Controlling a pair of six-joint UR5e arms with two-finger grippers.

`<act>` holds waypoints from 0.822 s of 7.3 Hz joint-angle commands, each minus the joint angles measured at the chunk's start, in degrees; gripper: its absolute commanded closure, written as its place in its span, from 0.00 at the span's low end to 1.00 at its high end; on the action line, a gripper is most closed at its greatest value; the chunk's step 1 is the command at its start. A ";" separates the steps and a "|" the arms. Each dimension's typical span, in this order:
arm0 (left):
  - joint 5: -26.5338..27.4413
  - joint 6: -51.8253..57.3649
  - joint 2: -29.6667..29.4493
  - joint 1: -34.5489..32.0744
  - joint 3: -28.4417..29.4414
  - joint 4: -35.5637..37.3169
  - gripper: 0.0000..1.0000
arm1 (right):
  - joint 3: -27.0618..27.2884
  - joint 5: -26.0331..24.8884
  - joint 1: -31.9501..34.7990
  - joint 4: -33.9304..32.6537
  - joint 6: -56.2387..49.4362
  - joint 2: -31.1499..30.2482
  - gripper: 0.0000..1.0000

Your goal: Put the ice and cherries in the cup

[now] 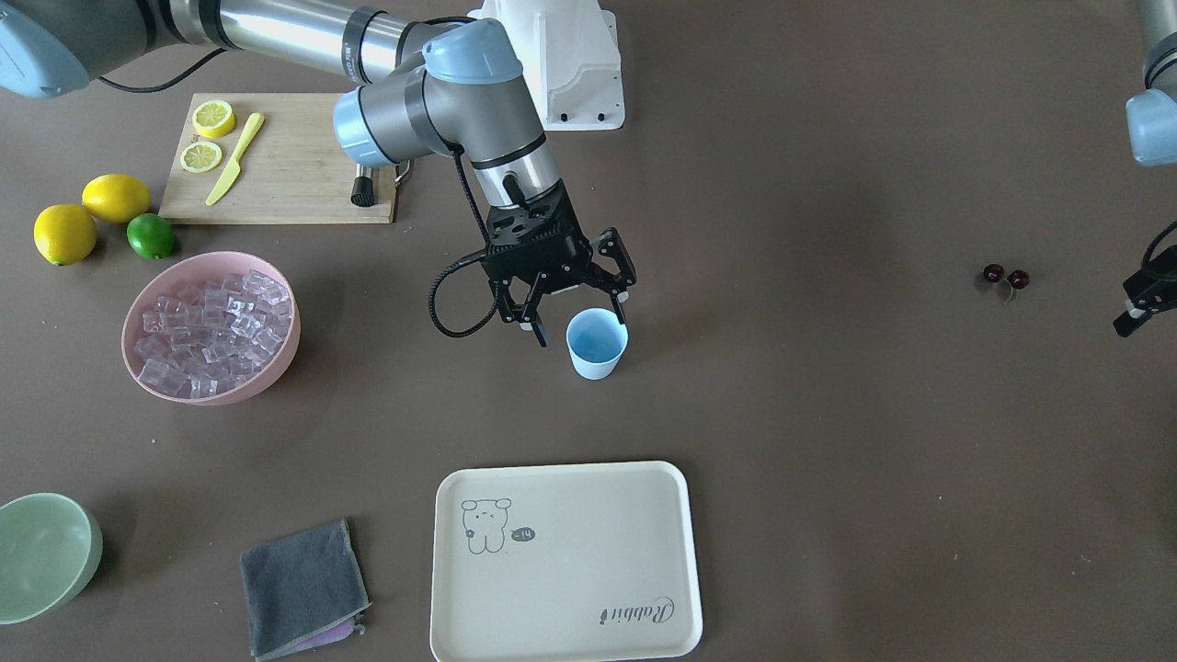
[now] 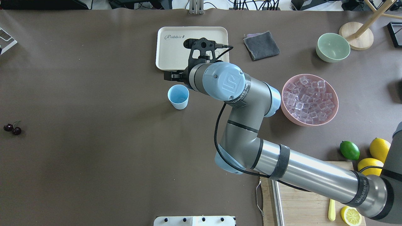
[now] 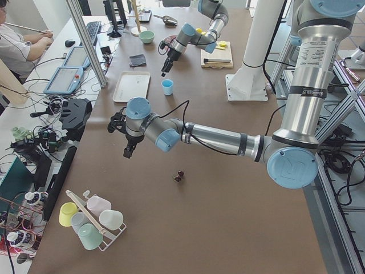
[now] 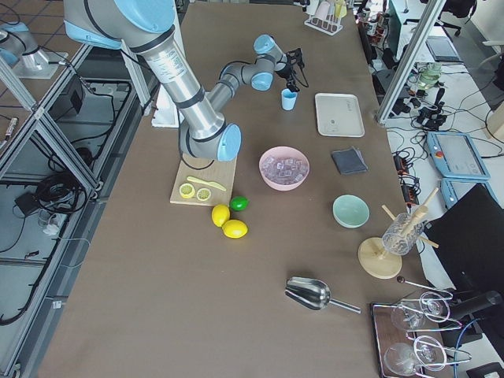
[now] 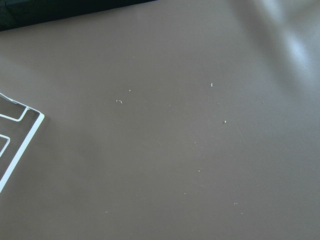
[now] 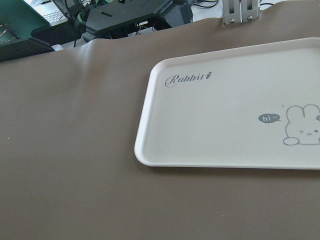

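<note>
The light-blue cup [image 1: 596, 342] stands upright mid-table and looks empty; it also shows in the overhead view [image 2: 178, 96]. My right gripper [image 1: 583, 327] is open and empty, its fingers well above the table and off to the side of the cup. The ice [image 1: 213, 329] fills a pink bowl [image 1: 276, 372] off to that arm's side. The two cherries [image 1: 1005, 277] lie on the bare table far from the cup, also in the overhead view [image 2: 12, 128]. My left gripper [image 1: 1138, 308] hovers beside the cherries, cut off by the frame edge; it is open.
A cream tray [image 1: 588, 570] lies in front of the cup. A grey cloth [image 1: 302, 588] and pale green bowl [image 1: 41, 556] sit beyond the ice bowl. A cutting board [image 1: 294, 175] with lemon slices and knife, two lemons and a lime [image 1: 150, 236] are near the robot.
</note>
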 commanded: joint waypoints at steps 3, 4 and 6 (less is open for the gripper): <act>0.61 0.00 -0.08 0.00 -1.48 0.18 0.01 | 9.16 20.00 14.66 -2.04 -4.06 -14.69 0.00; 0.62 0.00 0.00 0.00 -2.01 0.17 0.01 | 13.45 22.90 17.74 -8.41 -5.37 -16.99 0.00; 0.88 0.00 1.14 0.00 -4.11 0.26 0.01 | 16.39 22.67 19.88 -21.79 -13.25 -17.88 0.00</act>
